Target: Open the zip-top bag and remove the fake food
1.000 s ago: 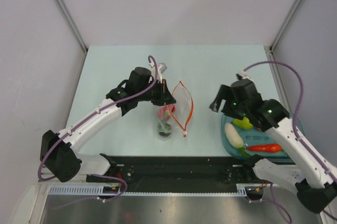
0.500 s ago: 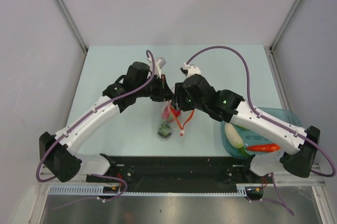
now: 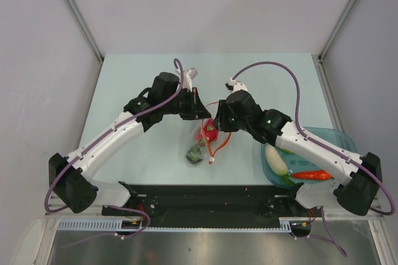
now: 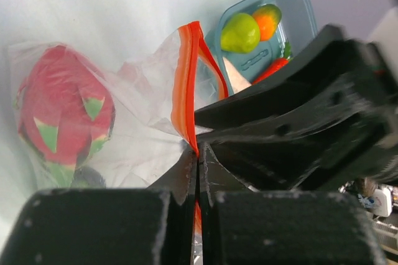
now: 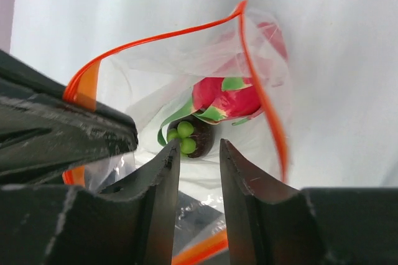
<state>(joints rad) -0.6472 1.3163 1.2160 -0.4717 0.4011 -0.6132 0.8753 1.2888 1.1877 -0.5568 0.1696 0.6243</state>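
The small clear plastic zip-top bag with a red-orange zip strip (image 3: 200,143) lies near the middle of the pale bench (image 3: 267,78), its mouth gaping and partly lifted. The left pincer (image 4: 197,153) is pressed tight on the orange strip at one lip of the mouth. The right pincer (image 5: 198,147) sits at the opening just beside it, its fingers (image 5: 158,184) a narrow gap apart with nothing seen clamped between them. Inside the bag rest a pink-red plastic dragon fruit with green leaves (image 5: 227,98) and, below it, a small dark-green piece (image 5: 189,137). Well to the right, a teal translucent oval tray (image 3: 347,138) holds a white toy radish (image 3: 275,158), an orange toy carrot (image 3: 312,175), a green toy fruit (image 4: 240,32) and a toy orange (image 4: 267,19).
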